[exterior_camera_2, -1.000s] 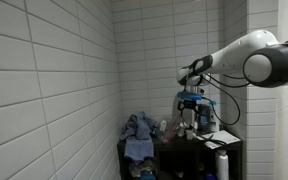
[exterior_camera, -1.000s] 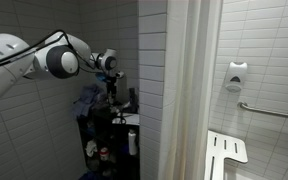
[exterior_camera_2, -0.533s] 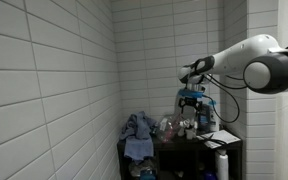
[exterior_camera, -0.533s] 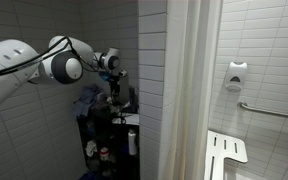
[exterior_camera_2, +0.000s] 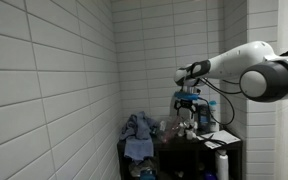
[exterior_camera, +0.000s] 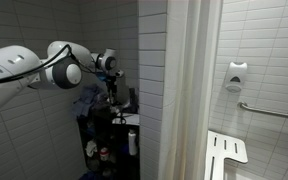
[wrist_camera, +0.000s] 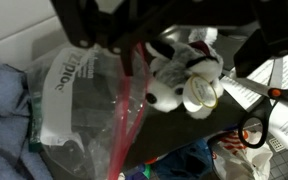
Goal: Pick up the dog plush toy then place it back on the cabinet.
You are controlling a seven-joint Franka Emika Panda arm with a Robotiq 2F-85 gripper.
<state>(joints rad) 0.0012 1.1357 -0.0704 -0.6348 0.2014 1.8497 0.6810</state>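
Note:
The dog plush toy (wrist_camera: 184, 75), white with dark ears and a round tag, lies on the dark top of the cabinet (wrist_camera: 174, 135). In the wrist view my gripper (wrist_camera: 179, 38) comes in from the top, open. Its dark fingers (wrist_camera: 84, 28) stand wide apart on either side of the toy and do not touch it. In both exterior views the gripper (exterior_camera: 112, 90) (exterior_camera_2: 190, 108) hangs just above the top of the narrow black cabinet (exterior_camera: 85, 135) (exterior_camera_2: 199, 141). The toy is too small and dark to make out in the first of them.
On the cabinet top also lie a clear zip bag (wrist_camera: 69, 90) with a red seal, a crumpled blue cloth (wrist_camera: 4, 100) (exterior_camera_2: 137, 130), papers (wrist_camera: 259, 92) and black-handled scissors (wrist_camera: 252, 130). Tiled walls close in behind. A shower curtain (exterior_camera: 189, 90) and a white fold-down seat (exterior_camera: 224, 155) stand to the side.
The arm's elbow and forearm have swung lower while the gripper stayed over the cabinet top. The jaws have remained open and the toy has not moved.

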